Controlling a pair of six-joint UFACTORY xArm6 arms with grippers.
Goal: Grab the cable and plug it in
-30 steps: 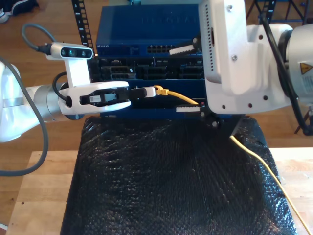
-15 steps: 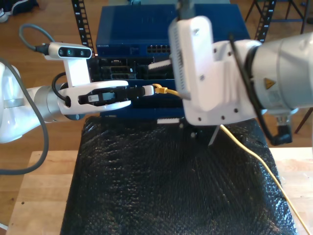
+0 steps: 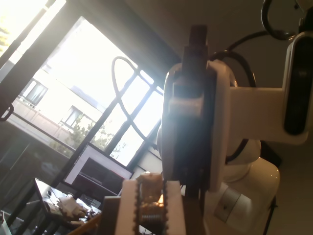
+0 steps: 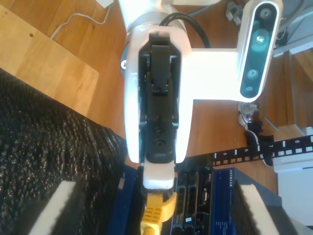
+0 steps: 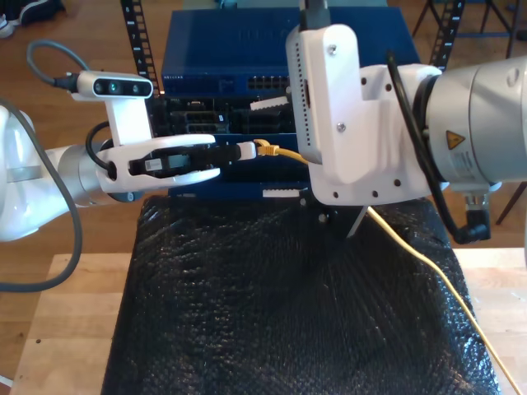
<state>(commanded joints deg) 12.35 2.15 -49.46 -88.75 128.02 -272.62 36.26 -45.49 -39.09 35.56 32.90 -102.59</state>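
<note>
A mat (image 5: 272,313) covers the middle of the tabletop (image 5: 74,313). Behind the tabletop's far edge stands a stack of switches (image 5: 222,74). The cable (image 5: 428,267) runs from the tabletop's near corner, at the exterior view's right, across the mat to my first gripper (image 5: 247,151), which pinches its plug before the stack. My second gripper (image 5: 272,148) is just beside it, jaws apart with the cable between them.

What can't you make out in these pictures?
- Cable: a stretch is hidden behind my second gripper; its far end is cut off at the exterior view's lower right edge.
- Plug in my first gripper: blurred by window glare, first wrist view.
- Rack ports: too small, exterior view.
</note>
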